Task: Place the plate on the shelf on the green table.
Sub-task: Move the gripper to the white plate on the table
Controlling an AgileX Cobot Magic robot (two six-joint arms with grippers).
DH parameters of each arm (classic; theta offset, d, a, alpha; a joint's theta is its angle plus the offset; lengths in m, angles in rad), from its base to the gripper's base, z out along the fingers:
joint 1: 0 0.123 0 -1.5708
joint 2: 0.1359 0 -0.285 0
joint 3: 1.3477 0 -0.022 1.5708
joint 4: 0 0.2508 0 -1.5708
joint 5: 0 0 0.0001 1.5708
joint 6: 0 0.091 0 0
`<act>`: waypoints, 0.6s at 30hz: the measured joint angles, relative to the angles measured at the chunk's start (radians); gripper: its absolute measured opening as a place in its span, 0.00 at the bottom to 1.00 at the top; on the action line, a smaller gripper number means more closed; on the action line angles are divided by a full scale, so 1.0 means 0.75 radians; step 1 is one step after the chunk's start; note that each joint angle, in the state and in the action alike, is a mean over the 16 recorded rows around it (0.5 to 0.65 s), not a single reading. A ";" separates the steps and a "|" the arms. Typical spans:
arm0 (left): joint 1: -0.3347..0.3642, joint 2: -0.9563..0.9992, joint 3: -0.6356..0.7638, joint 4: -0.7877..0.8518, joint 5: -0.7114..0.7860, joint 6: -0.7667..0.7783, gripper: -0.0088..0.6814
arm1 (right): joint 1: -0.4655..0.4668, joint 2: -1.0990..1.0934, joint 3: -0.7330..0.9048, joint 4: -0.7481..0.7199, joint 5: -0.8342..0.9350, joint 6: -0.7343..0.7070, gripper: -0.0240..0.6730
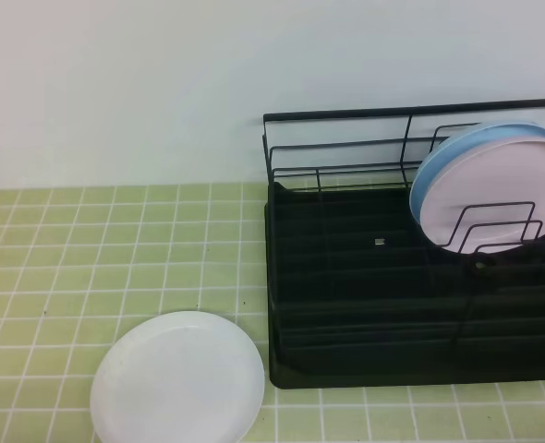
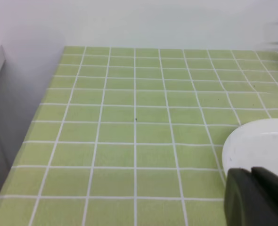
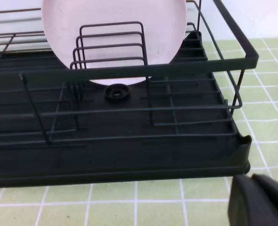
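You are looking at the plate (image 1: 178,379) lying flat on the green surface (image 1: 88,258), just left of the shelf (image 1: 365,305). Your left hand (image 2: 259,197) is sitting clenched and empty right beside it, nearer than the clenched right hand (image 3: 259,200).

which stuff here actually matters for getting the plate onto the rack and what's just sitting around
Part of the job:
- white plate, lying flat on the tiles left of the rack
- black wire shelf, its left slots free
- green table

Just there:
- pink plate, standing in the rack's right side
- light blue plate, standing right behind the pink one
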 joint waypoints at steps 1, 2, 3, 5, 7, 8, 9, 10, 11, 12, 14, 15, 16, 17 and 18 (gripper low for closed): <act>0.000 0.000 0.000 0.000 -0.003 0.000 0.01 | 0.000 0.000 0.000 0.002 -0.001 0.000 0.03; 0.000 -0.001 0.000 -0.002 -0.007 0.000 0.01 | 0.000 0.000 0.000 0.005 -0.002 0.000 0.03; 0.000 -0.001 0.000 -0.005 -0.012 0.000 0.01 | 0.000 0.000 0.000 0.009 -0.003 0.001 0.03; 0.000 -0.002 0.000 -0.012 -0.024 0.000 0.01 | 0.000 0.000 0.000 0.018 -0.007 0.001 0.03; 0.000 -0.002 0.000 -0.022 -0.037 0.000 0.01 | 0.000 0.000 0.000 0.031 -0.012 0.001 0.03; 0.000 -0.002 0.000 -0.028 -0.044 0.000 0.01 | 0.000 0.000 0.000 0.039 -0.015 0.001 0.03; 0.000 -0.002 0.000 -0.038 -0.054 -0.002 0.01 | 0.000 0.000 0.000 0.052 -0.019 0.001 0.03; 0.000 -0.004 0.000 -0.050 -0.066 -0.004 0.01 | 0.000 0.000 0.000 0.069 -0.025 0.001 0.03; 0.000 -0.004 0.000 -0.066 -0.080 -0.007 0.01 | 0.000 0.000 0.000 0.092 -0.033 0.002 0.03; 0.000 -0.004 0.000 -0.086 -0.096 -0.011 0.01 | 0.000 0.000 0.000 0.122 -0.043 0.002 0.03; 0.000 -0.004 0.000 -0.137 -0.132 -0.023 0.01 | 0.000 0.000 0.000 0.200 -0.072 0.002 0.03; 0.000 -0.004 0.000 -0.170 -0.153 -0.031 0.01 | 0.000 0.000 0.001 0.253 -0.091 0.002 0.03; 0.000 -0.004 0.000 -0.209 -0.173 -0.040 0.01 | 0.000 0.000 0.001 0.312 -0.112 0.002 0.03; 0.000 -0.002 0.000 -0.254 -0.194 -0.052 0.01 | 0.000 0.000 0.001 0.378 -0.136 0.002 0.03; 0.000 0.000 0.000 -0.305 -0.214 -0.065 0.01 | 0.000 0.000 0.001 0.451 -0.162 0.002 0.03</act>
